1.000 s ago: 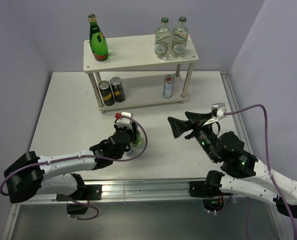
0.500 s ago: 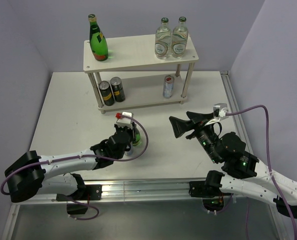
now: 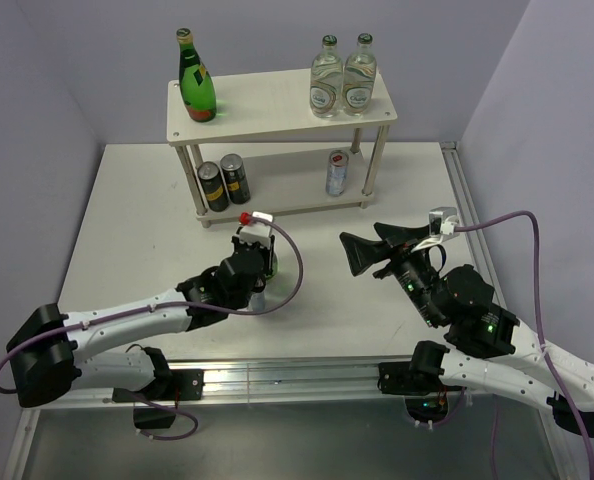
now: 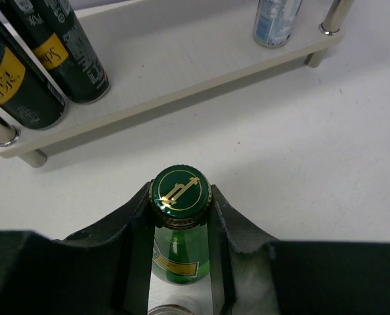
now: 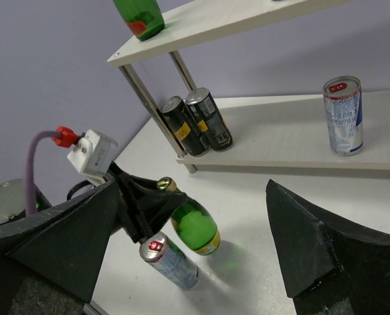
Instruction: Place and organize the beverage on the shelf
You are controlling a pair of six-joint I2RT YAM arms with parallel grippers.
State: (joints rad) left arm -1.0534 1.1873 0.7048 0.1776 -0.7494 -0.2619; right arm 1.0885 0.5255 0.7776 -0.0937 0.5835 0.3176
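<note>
We record the shelf standing at the far edge of the tabletop, roughly midway between its far corners. On its upper board, one green glass bottle stands upright at the left end, and two clear bottles stand close together at the right end. On its lower board, two dark cans with yellow labels stand side by side at the left end. A silver-and-blue can stands alone near the right front leg. A second green bottle is off the shelf, over the middle of the tabletop and on the near side of the shelf's left front leg. The left arm reaches in from the near left corner. Its jaws are closed on this bottle's neck just under the green-and-gold cap, one finger on each side. In the right wrist view the bottle leans, cap toward the left arm; we cannot tell whether its base touches the tabletop. A silver can with a red top stands on the tabletop just beside the held bottle, on its near side. The right arm holds its jaws wide open and gripping nothing, above the tabletop toward the right edge. They point at the held bottle and are well apart from it.
</note>
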